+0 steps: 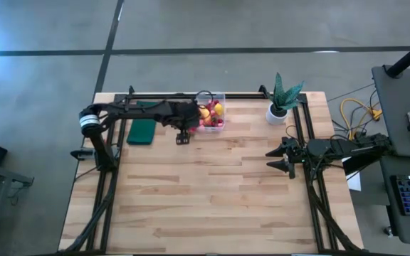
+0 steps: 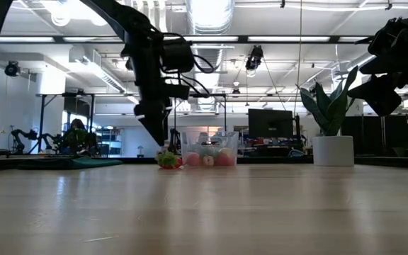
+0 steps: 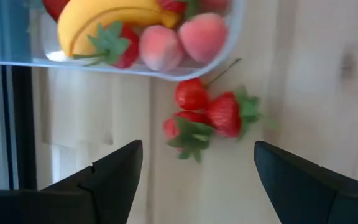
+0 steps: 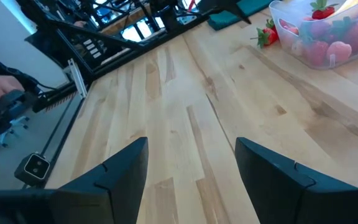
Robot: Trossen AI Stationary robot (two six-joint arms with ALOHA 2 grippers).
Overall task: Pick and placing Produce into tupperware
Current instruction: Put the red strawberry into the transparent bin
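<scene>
The clear tupperware (image 1: 212, 117) stands near the table's far edge and holds a yellow banana (image 3: 104, 18) with red strawberries and pink peaches (image 3: 182, 40). A small cluster of red strawberries (image 3: 207, 115) lies on the wood just outside the box's left wall, also visible in the low view as strawberries (image 2: 167, 159). My left gripper (image 3: 197, 149) hangs open above that cluster, to the left of the box, shown from above as the left gripper (image 1: 184, 135). My right gripper (image 1: 282, 158) waits open over the table's right side, away from the produce.
A dark green pad (image 1: 142, 131) lies left of the box under the left arm. A potted plant in a white pot (image 1: 282, 103) stands at the far right. Bare wood (image 1: 212, 199) spreads over the middle and near side of the table.
</scene>
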